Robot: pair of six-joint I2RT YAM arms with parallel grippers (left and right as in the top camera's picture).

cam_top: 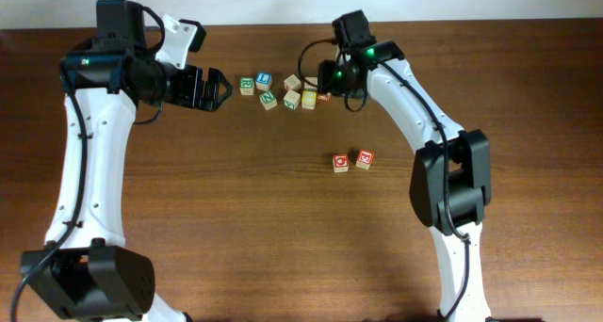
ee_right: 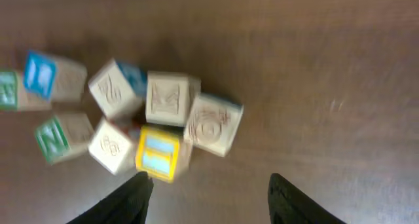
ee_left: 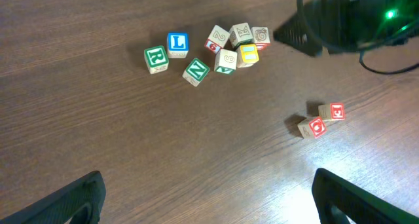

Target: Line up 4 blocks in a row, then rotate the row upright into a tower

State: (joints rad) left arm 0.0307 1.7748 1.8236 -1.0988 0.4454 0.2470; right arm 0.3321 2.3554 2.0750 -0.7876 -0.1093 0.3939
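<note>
We see right gripper parted, empty; left gripper wide, empty.
Yellow cube sits just ahead of right gripper.

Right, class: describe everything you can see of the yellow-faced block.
The yellow block is a small pale-wood cube, its top face yellow with a pale mark too blurred to read. It sits flat on the table, packed against neighbouring cubes in the cluster. The right gripper, open, is close beside it.
</note>
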